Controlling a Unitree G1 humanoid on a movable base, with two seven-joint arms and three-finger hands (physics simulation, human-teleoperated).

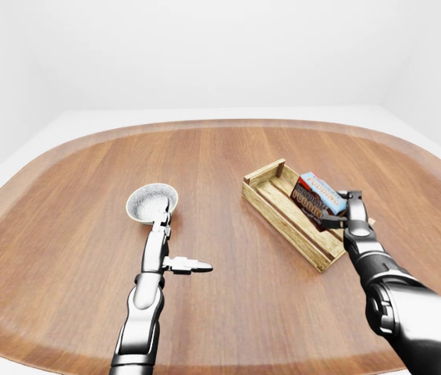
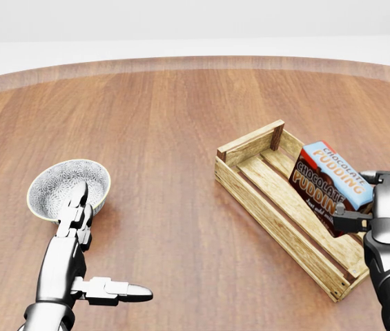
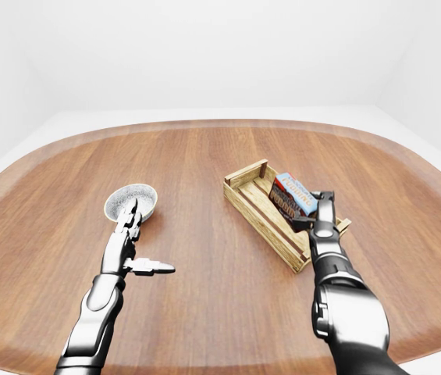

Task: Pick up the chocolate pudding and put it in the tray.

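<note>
The fingers (image 2: 350, 222) of the right hand (image 2: 382, 207) are closed on the pudding (image 2: 329, 185), one dark finger across the brown lower face of the box and the others at its right end, near the blue top. The box is tilted, with its low corner down inside the tray (image 2: 275, 205), over the slats in the right half of it; whether that corner touches the slats, I cannot tell. The tray is a wooden crate that lies slanting on the desk (image 2: 181, 131), at about 3 o'clock from the middle of the head view, with one end toward 11 o'clock and the other toward 5 o'clock. The right arm comes up from the 5 o'clock corner of that view. The left hand (image 2: 76, 238) is empty and open: its fingers (image 2: 79, 200) are stretched straight toward 12 o'clock and the thumb is pointing to 3 o'clock. The fingertips reach the near rim of a bowl (image 2: 60, 185), white with grey pattern, at 9 o'clock in the head view, well apart from the tray.
</note>
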